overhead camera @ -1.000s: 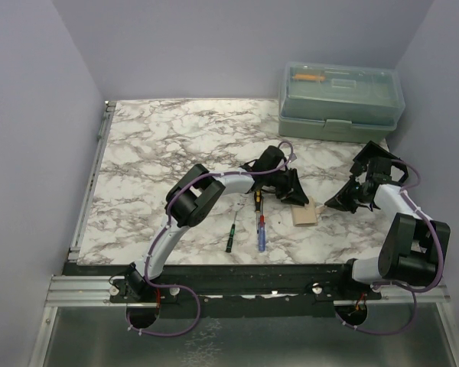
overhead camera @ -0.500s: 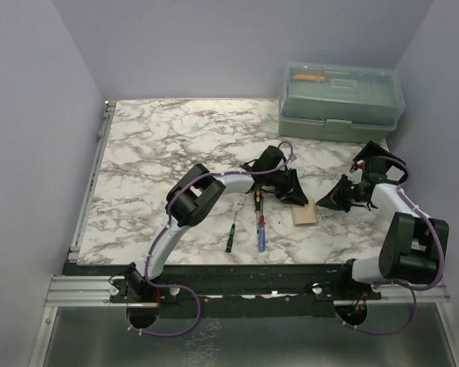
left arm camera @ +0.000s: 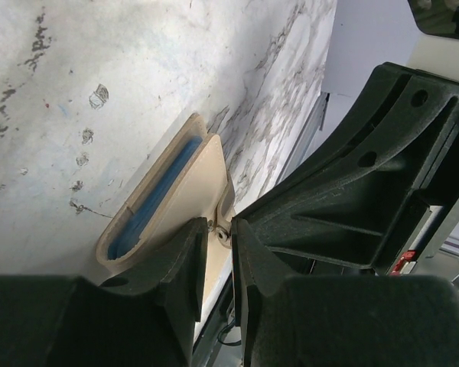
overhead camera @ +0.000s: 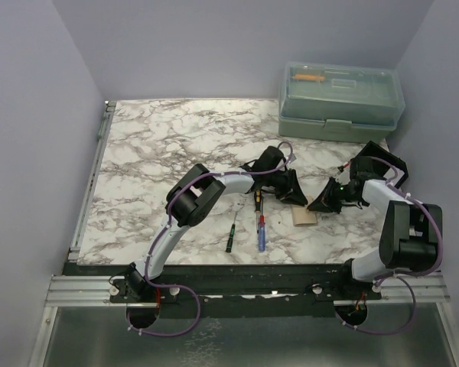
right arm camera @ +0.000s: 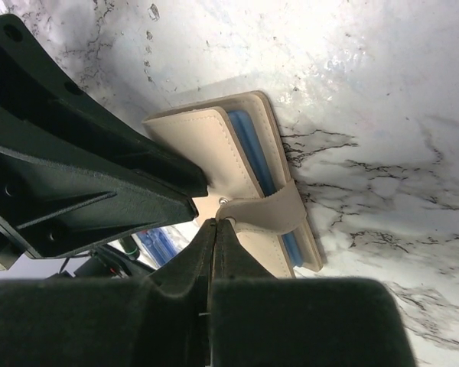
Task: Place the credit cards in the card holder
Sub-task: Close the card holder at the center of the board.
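Observation:
The tan card holder [overhead camera: 304, 217] lies on the marble table between my two grippers. Blue credit cards [left arm camera: 149, 202] sit inside it, their edges showing in the right wrist view [right arm camera: 249, 141] too. My left gripper [left arm camera: 219, 233] is nearly shut, with only a narrow gap. Its fingertips rest on the holder's cover [left arm camera: 176, 191], either side of the snap stud. My right gripper [right arm camera: 216, 223] is shut, its tips touching the free end of the snap strap [right arm camera: 271, 214]. From above, the left gripper [overhead camera: 294, 191] and the right gripper [overhead camera: 319, 205] meet over the holder.
A translucent green toolbox [overhead camera: 340, 99] stands at the back right. Three screwdrivers lie just left of the holder: a green one [overhead camera: 230, 237], a blue one [overhead camera: 261, 233] and a yellow-black one [overhead camera: 256, 200]. The side walls are close.
My right gripper has moved left and down to the card holder, reaching its strap. The left gripper and the holder have stayed put.

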You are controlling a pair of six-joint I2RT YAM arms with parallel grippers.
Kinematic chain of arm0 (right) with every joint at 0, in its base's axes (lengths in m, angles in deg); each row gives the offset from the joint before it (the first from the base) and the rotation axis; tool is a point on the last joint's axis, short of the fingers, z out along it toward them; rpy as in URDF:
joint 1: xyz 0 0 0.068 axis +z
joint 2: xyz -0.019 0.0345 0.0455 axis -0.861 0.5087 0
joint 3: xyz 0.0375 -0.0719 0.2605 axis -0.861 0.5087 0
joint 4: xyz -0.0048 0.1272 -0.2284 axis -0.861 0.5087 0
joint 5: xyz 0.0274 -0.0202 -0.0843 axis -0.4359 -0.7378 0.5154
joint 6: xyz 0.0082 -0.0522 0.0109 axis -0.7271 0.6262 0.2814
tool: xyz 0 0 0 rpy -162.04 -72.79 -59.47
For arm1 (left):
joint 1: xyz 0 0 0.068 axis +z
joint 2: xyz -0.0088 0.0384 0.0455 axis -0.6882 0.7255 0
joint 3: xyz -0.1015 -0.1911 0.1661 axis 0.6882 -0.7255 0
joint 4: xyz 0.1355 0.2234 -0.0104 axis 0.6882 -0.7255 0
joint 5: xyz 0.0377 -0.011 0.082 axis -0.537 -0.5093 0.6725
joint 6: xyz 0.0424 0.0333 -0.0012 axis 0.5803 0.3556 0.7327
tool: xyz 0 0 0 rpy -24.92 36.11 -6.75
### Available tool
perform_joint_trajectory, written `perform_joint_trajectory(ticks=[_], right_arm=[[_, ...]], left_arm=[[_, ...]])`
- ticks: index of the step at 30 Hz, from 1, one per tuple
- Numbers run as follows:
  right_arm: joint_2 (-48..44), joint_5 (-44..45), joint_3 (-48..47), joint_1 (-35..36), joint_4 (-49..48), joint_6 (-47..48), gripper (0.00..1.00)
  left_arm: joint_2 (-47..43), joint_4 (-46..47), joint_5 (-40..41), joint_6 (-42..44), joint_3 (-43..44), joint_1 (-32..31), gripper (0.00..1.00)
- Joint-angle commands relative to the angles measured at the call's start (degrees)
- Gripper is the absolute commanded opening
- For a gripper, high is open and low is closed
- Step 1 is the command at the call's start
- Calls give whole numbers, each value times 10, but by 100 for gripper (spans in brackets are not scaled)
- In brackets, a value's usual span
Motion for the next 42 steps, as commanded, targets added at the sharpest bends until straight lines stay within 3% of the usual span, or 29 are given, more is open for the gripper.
perform_joint_trajectory(ticks=[1,15,23,42], right_arm=[[9,24,-9,2,-22,-7,0],[38,19,-12,7,-28,4,0],[49,11,-17,15,-29,10,0],[52,55,-10,59,-48,-44,0]], left_arm=[[-12,-8,18,18,-15,3,26],[-69,-5,26,14,-46,11,24],[-72,-31,61,13,-85,20,2],[-32,-38,53,10,-63,8,0]])
